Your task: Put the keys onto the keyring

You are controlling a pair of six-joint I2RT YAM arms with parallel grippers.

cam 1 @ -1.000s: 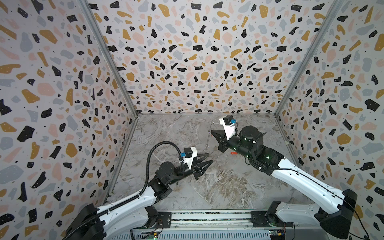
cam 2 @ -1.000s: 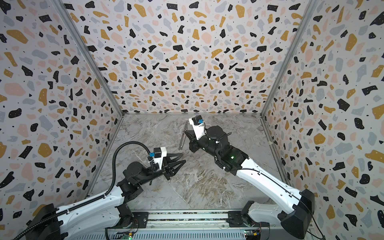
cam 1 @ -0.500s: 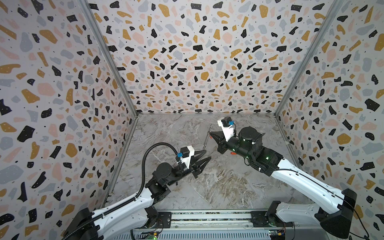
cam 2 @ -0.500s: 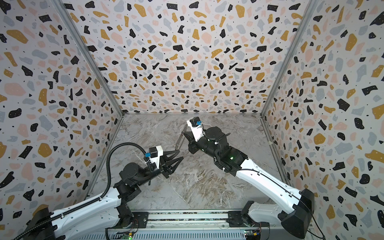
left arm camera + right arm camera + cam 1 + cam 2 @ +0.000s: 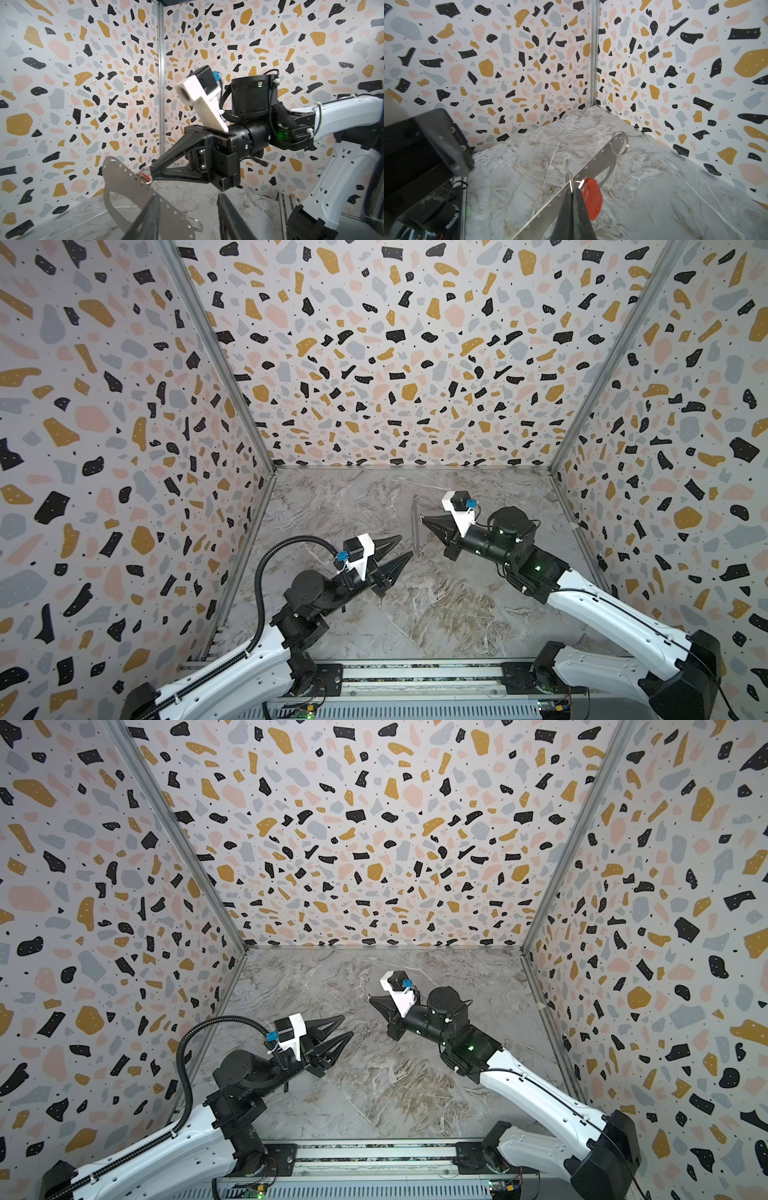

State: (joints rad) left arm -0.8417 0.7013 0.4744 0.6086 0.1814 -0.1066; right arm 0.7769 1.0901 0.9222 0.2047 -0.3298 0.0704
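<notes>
Keyring (image 5: 124, 182) is being held above the table (image 5: 664, 197) by the right gripper (image 5: 150, 172), jaws pressing together on its holed edge, right where a small ring (image 5: 576, 184) and a red tag (image 5: 591, 197) are sitting; whether the ring is also being pinched cannot be told. The left gripper (image 5: 406, 544) is being held open just beside the near end; contact cannot be told. The plate is being judged thin, stiff, light and slick, likely to pivot in an edge pinch, so it is best taken across its flat faces near an end. In both top views it is being seen edge-on, long axis running from the left gripper toward the back wall (image 5: 395, 364), far end apparently higher.
</notes>
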